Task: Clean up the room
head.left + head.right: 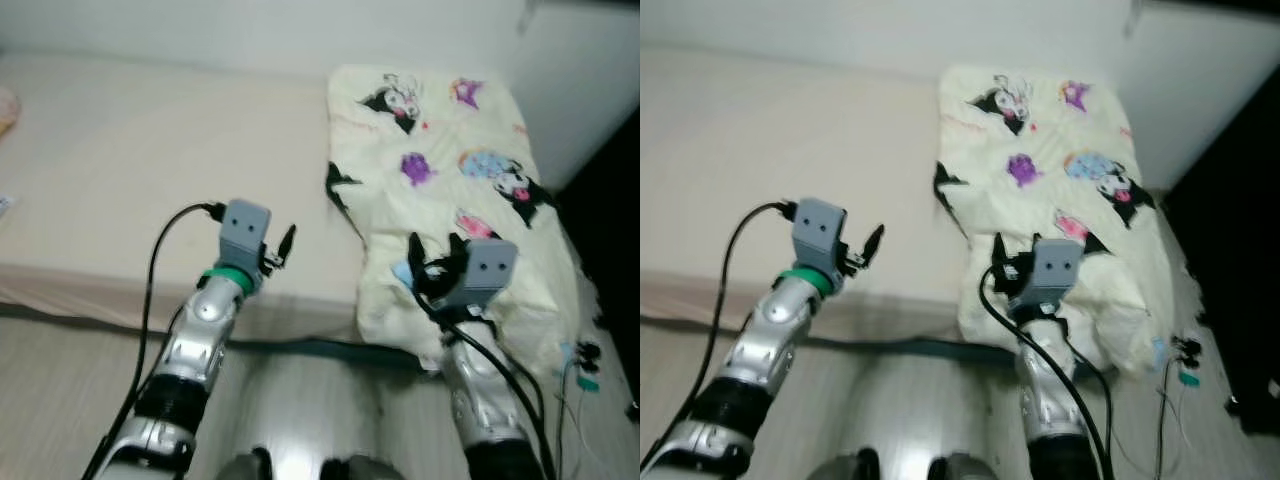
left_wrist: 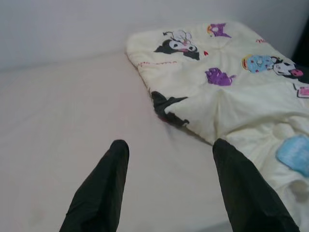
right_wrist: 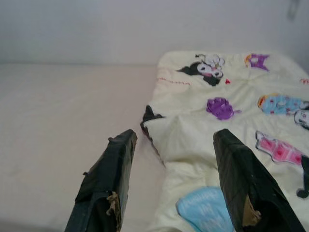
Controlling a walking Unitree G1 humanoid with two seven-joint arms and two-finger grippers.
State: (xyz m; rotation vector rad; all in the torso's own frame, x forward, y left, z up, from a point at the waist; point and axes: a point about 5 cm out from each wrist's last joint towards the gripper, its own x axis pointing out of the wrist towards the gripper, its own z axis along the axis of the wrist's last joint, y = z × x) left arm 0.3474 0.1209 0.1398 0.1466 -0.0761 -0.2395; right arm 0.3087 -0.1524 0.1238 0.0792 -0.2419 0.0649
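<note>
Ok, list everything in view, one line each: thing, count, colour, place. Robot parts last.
Bed: one, bare beige mattress, ahead of the robot, against the white wall.
Blanket: one, pale yellow with cartoon prints, folded on the bed's right end, its near edge hanging over the side.
Cables: a few, dark, one with a teal bit, on the floor right of the blanket.
Floor: light grey wood, in front of the bed.
Left gripper: black fingers, open, over the bare mattress.
Right gripper: black fingers, open, at the blanket's near edge.
</note>
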